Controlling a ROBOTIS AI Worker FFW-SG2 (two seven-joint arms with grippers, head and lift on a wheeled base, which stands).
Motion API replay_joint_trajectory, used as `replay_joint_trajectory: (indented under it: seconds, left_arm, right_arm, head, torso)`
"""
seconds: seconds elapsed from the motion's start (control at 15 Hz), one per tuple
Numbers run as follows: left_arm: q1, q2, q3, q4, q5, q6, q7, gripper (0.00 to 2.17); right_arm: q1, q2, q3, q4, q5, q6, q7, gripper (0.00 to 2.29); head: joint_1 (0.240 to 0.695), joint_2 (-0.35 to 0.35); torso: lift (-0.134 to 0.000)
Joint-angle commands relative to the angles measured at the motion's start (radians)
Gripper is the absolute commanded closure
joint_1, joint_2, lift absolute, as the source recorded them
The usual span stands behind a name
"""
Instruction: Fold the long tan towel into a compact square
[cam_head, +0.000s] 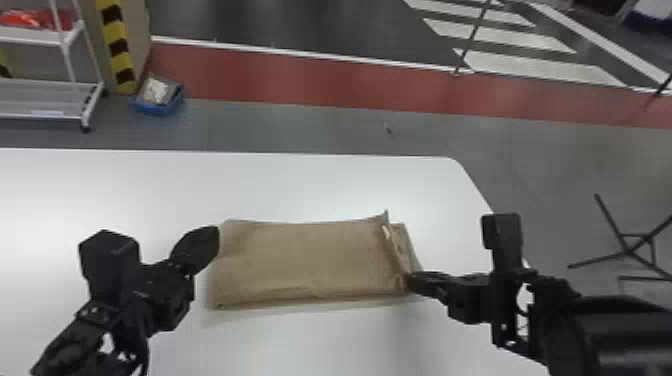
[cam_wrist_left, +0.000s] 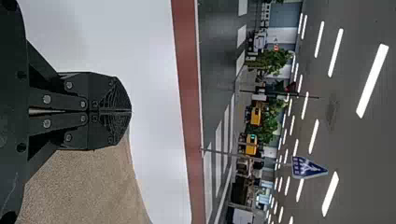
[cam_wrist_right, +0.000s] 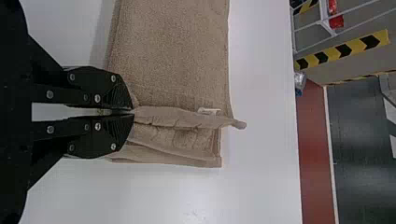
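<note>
The tan towel (cam_head: 310, 260) lies on the white bench (cam_head: 310, 185) in folded layers, with its long side going from left to right. The right tool (cam_head: 414, 281) is closed on a pinch of cloth at the towel's right end, close to the near corner, and from there a raised ridge goes to the far edge, with a small white label (cam_wrist_right: 208, 111) beside it. The left tool (cam_head: 207, 240) is near the towel's left end, its two fingers pressed together with nothing between them.
</note>
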Motion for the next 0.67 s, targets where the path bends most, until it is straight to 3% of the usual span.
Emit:
replay_joint_trajectory:
  seconds: [0.0,0.2,0.4,0.6]
  left_arm:
    - [-0.008,0.0,-0.006,0.001,-0.004,0.009,0.0,1.99]
    - [-0.01,0.0,-0.006,-0.001,-0.004,0.009,0.0,1.99]
    - [-0.01,0.0,-0.006,0.007,-0.002,0.009,-0.006,1.99]
    - [-0.008,0.0,-0.006,0.016,-0.002,0.0,-0.005,1.99]
  right_arm:
    - [0.001,0.001,-0.033,-0.016,-0.013,-0.035,0.008,0.0]
    - [-0.051,-0.002,-0.123,-0.025,-0.119,-0.014,0.011,0.03]
    - [-0.191,-0.006,-0.111,0.114,-0.113,-0.023,0.043,0.05]
    - [-0.298,-0.011,-0.071,0.225,-0.102,0.118,0.034,0.13]
  head:
    - [0.695,-0.269]
    - [0.695,-0.282]
    - [0.695,-0.294]
    - [0.695,-0.284]
  torso:
    - [-0.123]
    - [-0.123]
    - [-0.123]
    - [-0.123]
